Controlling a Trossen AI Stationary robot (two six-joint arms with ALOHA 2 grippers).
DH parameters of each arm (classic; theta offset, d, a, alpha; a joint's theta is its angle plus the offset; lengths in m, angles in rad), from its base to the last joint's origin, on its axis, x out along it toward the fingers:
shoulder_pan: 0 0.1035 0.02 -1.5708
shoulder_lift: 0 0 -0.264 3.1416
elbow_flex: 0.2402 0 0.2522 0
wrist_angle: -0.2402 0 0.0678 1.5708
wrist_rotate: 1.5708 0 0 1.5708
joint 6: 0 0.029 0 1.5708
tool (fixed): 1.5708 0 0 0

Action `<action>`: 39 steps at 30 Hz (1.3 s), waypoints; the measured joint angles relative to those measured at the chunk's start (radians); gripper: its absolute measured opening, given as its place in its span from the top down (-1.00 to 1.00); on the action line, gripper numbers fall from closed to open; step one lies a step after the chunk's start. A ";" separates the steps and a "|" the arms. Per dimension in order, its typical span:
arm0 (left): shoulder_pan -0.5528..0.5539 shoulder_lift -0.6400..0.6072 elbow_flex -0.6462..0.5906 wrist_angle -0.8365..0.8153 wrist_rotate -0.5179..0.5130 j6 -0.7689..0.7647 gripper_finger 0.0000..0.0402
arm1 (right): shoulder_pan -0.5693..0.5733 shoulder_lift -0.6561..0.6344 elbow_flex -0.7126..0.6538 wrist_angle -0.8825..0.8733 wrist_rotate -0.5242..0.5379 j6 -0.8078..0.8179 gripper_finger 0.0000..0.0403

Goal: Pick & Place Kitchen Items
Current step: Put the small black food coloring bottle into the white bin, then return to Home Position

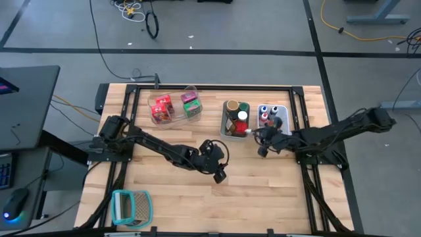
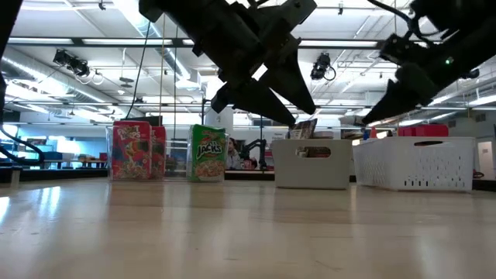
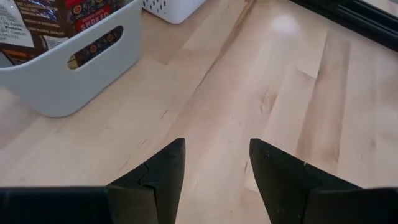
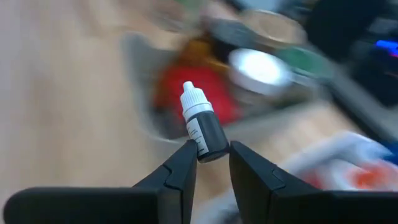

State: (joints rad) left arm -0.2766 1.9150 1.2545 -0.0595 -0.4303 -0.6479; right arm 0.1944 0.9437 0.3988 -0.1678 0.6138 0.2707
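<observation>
Carrying small dark bottle (image 4: 204,127), pinched in right gripper (image 4: 210,163), at 3 o'clock of grey bin (image 1: 225,133); next: lower into white bin (image 1: 284,110). Left gripper (image 3: 214,171) agape, empty, mid-table

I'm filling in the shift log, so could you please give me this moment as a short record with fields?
left gripper: open and empty, above bare table wood near the middle
right gripper: shut on a small dark bottle with a white cap, beside the grey bin
grey bin contents: jars and packets, closely packed
white bin: small capped bottles inside
clear bin: red packets and a green packet standing in it
teal-and-white ribbed holder: at the table's near left corner, untouched
</observation>
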 joint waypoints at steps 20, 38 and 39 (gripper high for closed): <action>-0.004 0.000 -0.001 0.006 -0.002 -0.022 0.05 | -0.097 -0.036 0.000 -0.374 0.279 0.511 0.37; -0.004 0.001 -0.001 0.006 -0.003 -0.005 0.05 | -0.135 -0.036 0.000 -0.118 0.228 0.314 0.04; -0.004 0.001 -0.001 0.006 -0.005 0.000 0.05 | -0.135 -0.036 0.000 -0.065 0.220 0.288 0.04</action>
State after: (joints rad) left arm -0.2806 1.9156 1.2537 -0.0540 -0.4353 -0.6477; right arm 0.0589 0.9081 0.3988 -0.2332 0.8335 0.5583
